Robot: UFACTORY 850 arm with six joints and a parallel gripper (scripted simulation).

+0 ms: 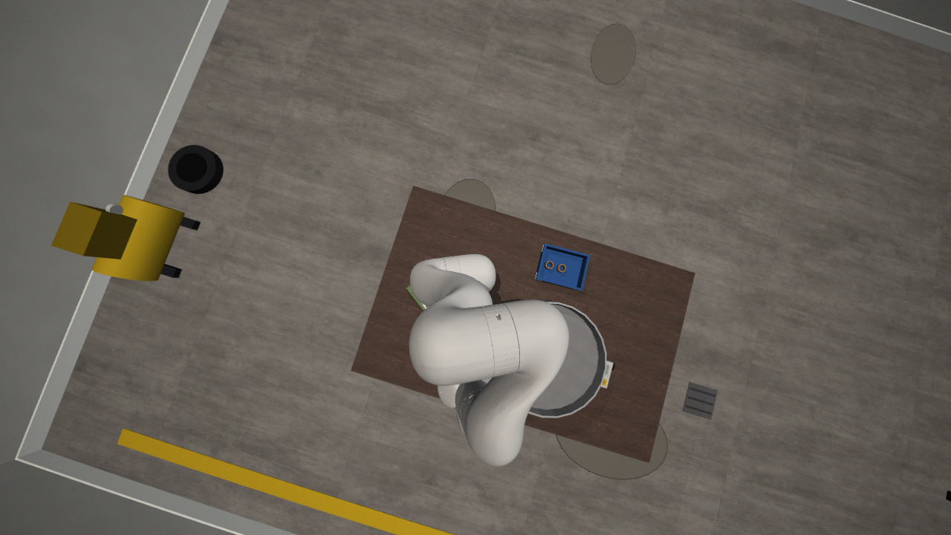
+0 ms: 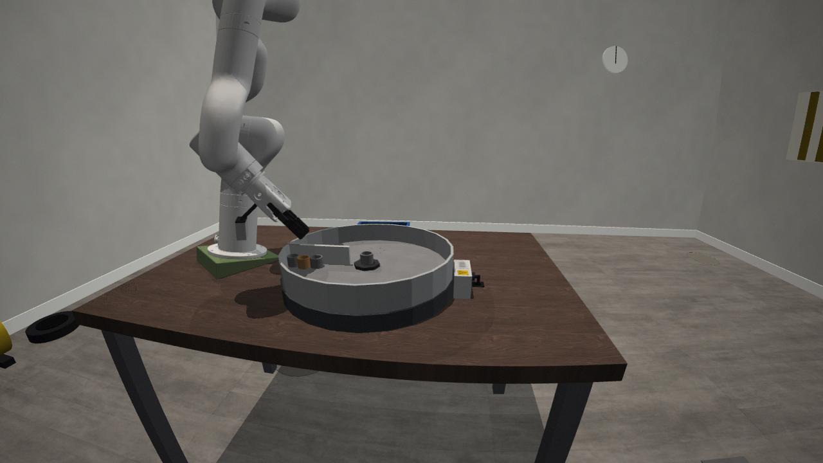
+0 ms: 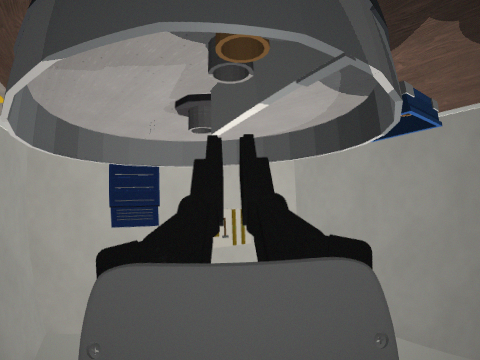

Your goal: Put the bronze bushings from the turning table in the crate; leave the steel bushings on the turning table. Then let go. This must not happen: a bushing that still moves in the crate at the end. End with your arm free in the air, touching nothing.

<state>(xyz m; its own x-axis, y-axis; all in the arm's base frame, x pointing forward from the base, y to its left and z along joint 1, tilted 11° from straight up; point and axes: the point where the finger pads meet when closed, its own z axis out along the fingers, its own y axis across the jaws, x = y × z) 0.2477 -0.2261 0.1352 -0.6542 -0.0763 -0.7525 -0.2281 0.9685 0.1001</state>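
The hand (image 2: pixel 303 235) (image 3: pixel 230 154) is closed on nothing at the rim, perhaps to nudge the turning table (image 1: pixel 603 339) (image 2: pixel 368 296) (image 3: pixel 125 15) round and bring its bronze bushing (image 2: pixel 303 262) (image 3: pixel 242 60), wedged between steel ones, within reach, while two bronze rings (image 1: pixel 557 268) sit in the crate (image 1: pixel 575 278) (image 2: pixel 384 222) (image 3: pixel 422 103) by the far edge of the bench (image 1: pixel 625 293) (image 2: pixel 517 322) (image 3: pixel 450 65).

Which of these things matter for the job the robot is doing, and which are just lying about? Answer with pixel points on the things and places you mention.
Part of the job:
- bronze bushings (image 1: pixel 544 267) (image 2: pixel 303 262) (image 3: pixel 218 50)
- steel bushings (image 2: pixel 316 262) (image 3: pixel 212 64)
- turning table (image 1: pixel 590 403) (image 2: pixel 368 296) (image 3: pixel 125 150)
- blue crate (image 1: pixel 573 279) (image 2: pixel 384 222) (image 3: pixel 425 125)
- gripper (image 2: pixel 305 236) (image 3: pixel 230 154)

Just about:
- yellow floor stripe (image 1: pixel 266 481)
- wall clock (image 2: pixel 614 60)
- black ring (image 1: pixel 215 169) (image 2: pixel 35 332)
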